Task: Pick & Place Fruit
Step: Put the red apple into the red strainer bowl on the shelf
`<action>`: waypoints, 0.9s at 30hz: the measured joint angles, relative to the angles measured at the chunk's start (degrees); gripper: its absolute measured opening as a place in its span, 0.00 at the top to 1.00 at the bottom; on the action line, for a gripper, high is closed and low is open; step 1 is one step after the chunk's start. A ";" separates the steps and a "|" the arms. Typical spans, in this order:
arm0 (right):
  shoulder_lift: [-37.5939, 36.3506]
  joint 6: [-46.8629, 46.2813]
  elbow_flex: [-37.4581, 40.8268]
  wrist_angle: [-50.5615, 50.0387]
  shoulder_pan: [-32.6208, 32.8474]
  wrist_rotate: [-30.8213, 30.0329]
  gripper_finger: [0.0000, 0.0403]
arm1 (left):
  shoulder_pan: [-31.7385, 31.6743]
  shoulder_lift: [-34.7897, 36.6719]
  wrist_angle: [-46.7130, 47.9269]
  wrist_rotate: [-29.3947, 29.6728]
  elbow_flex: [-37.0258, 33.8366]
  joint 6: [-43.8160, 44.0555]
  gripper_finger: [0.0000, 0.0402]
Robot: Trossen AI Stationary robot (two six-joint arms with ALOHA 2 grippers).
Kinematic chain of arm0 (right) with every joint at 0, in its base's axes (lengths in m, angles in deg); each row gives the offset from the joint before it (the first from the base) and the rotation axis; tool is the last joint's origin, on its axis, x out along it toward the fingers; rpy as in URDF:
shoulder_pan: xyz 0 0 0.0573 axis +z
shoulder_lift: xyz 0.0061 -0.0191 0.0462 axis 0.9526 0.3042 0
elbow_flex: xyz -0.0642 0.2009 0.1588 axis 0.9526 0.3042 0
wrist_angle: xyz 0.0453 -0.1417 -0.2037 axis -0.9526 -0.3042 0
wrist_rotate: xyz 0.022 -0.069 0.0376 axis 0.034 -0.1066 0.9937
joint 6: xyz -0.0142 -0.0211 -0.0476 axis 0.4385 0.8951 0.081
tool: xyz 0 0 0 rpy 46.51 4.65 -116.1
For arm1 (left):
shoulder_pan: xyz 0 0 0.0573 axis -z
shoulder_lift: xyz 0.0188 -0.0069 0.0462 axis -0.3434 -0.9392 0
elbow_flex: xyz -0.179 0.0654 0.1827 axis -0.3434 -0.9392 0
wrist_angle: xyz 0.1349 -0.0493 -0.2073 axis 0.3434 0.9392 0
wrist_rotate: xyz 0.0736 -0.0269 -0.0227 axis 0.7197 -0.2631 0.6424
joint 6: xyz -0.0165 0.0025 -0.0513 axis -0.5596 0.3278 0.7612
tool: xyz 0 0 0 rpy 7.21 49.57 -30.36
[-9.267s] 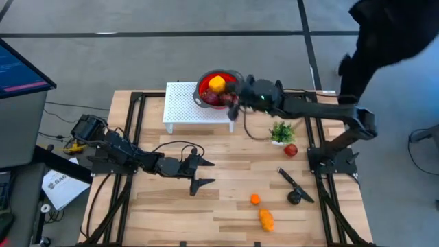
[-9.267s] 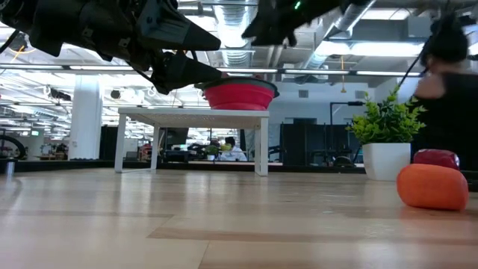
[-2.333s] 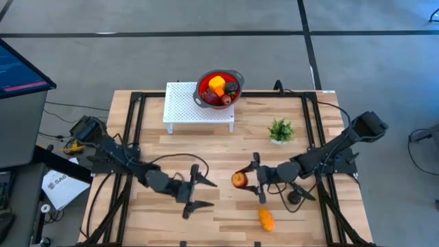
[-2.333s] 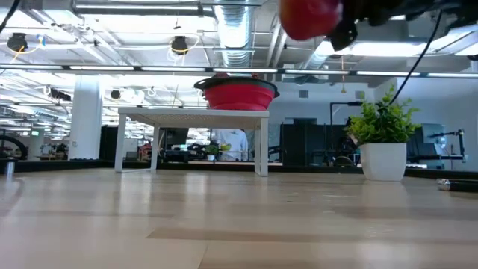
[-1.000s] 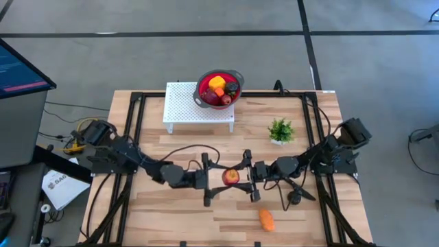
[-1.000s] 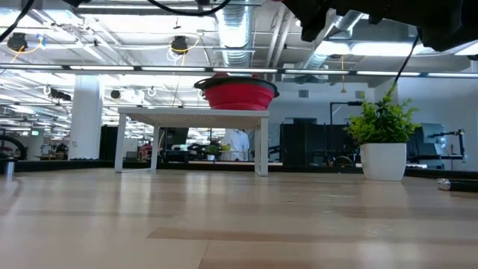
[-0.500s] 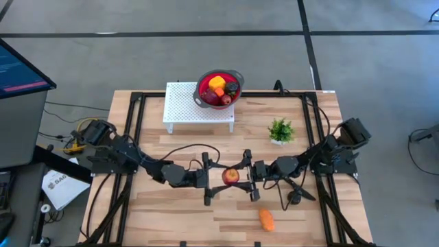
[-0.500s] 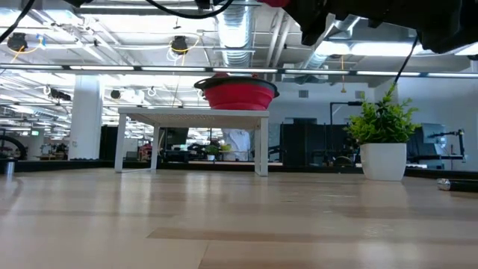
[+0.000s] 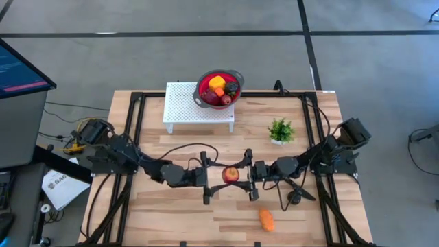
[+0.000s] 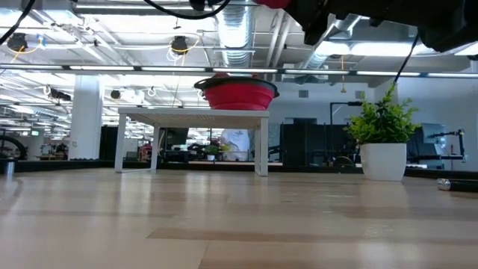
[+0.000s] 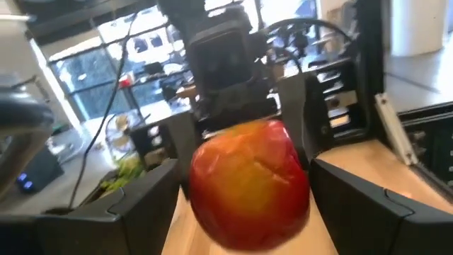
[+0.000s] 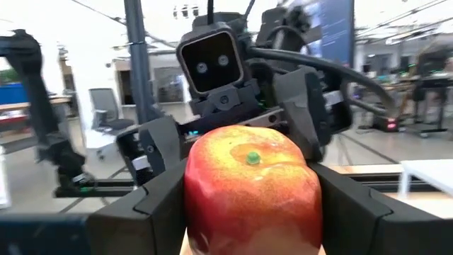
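Mid-bench handover: right claw (image 9: 248,175) grips the apple (image 9: 230,174) aloft, left claw (image 9: 208,180) spread wide around it, probably not touching yet, so left should clamp squarely before right releases.

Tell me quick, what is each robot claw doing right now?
Right gripper: shut on the apple, holding it above mid-table.
Left gripper: open, its fingers on either side of the same apple, not visibly clamped.
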 joint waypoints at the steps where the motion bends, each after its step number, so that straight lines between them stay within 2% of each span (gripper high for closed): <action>1: -0.07 0.06 -0.03 0.04 0.08 -0.71 0.40 | 0.02 0.71 1.53 0.76 -0.02 0.05 0.25; 5: -0.28 0.23 -0.20 0.36 0.31 -2.10 0.40 | 0.05 2.39 7.55 2.06 -0.20 -0.05 0.20; 9: -0.26 0.04 -0.20 0.02 0.20 -2.27 0.40 | 0.11 2.63 8.08 4.27 -0.20 0.30 0.12; 14: -0.25 -1.01 -0.17 -0.24 -0.35 -2.34 0.40 | -0.56 2.37 7.89 3.86 -0.20 3.42 0.06; 18: -0.22 -1.07 -0.11 -0.30 -0.68 -2.36 0.40 | -2.28 1.88 6.93 -1.47 -0.13 8.33 0.06; 20: -0.20 -1.07 -0.09 -0.32 -0.95 -2.36 0.40 | -2.87 1.87 6.38 -1.53 -0.13 10.95 0.07; 27: -0.18 -1.07 -0.07 -0.37 -1.58 -2.38 0.40 | -3.52 1.91 5.64 -3.91 -0.13 11.24 0.16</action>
